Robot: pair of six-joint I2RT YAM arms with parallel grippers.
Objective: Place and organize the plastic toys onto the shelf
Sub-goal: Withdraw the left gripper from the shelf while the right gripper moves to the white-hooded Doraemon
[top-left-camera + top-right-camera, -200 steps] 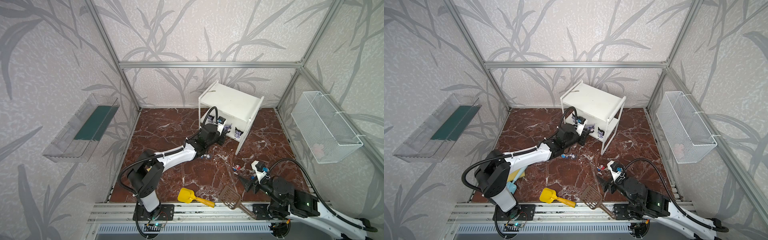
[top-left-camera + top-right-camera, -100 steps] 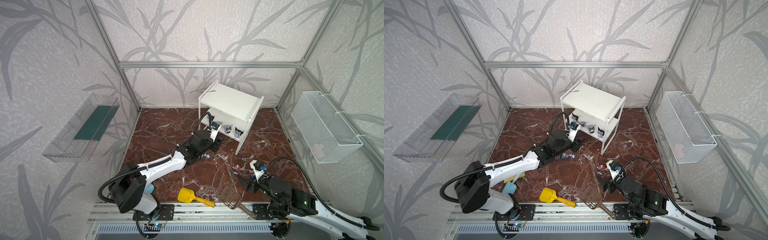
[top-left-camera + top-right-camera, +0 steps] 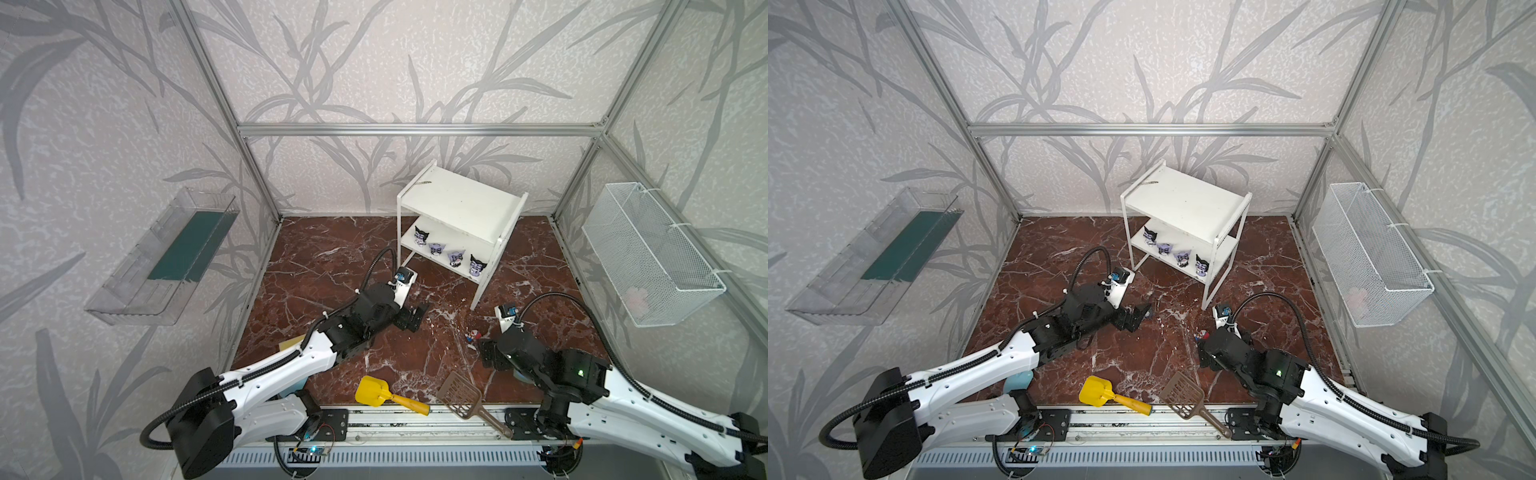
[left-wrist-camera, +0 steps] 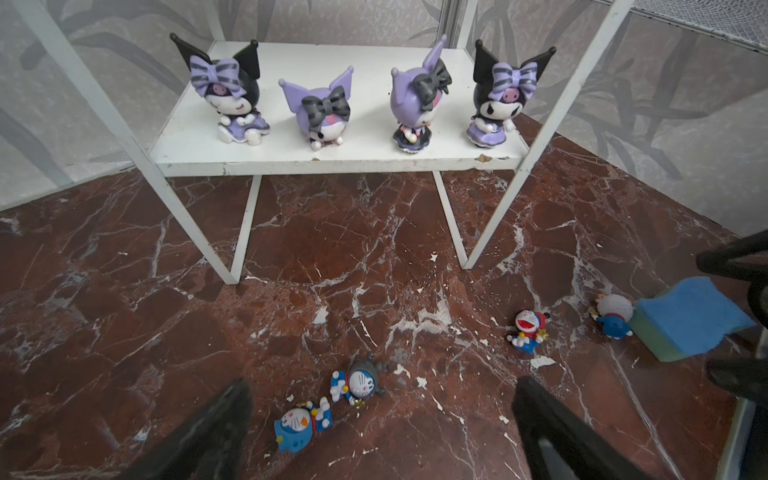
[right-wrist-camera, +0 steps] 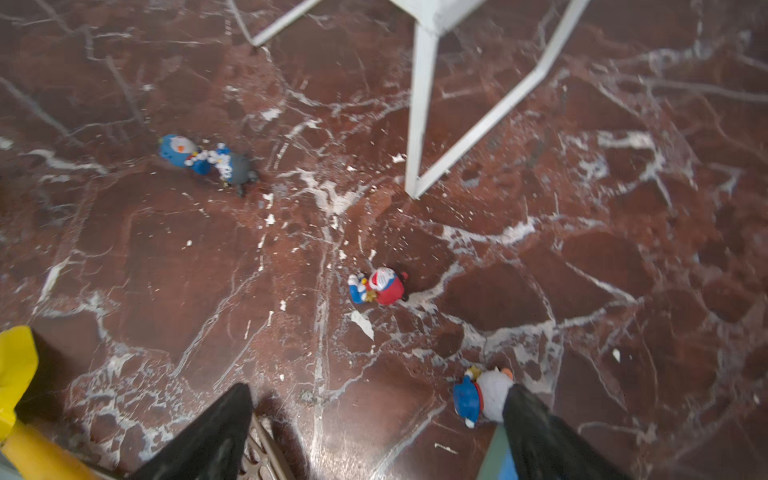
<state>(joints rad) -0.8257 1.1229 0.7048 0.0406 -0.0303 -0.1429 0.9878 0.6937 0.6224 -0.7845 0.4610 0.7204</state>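
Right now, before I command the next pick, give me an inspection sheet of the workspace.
Surface: red-brown marble-pattern tabletop, white flecks.
Job's things: four purple-and-black pointed-ear plastic figurines on the lower tier of the white two-tier shelf; four blue-and-white plastic figurines on the tabletop.
Clutter: yellow plastic scoop with orange handle, brown slotted scoop, blue-and-green sponge.
Grippers: left gripper open, empty; right gripper open, empty.
Cables: black corrugated cable arching over each wrist.
Surroundings: clear plastic tray with green base, white wire mesh basket, on side walls.
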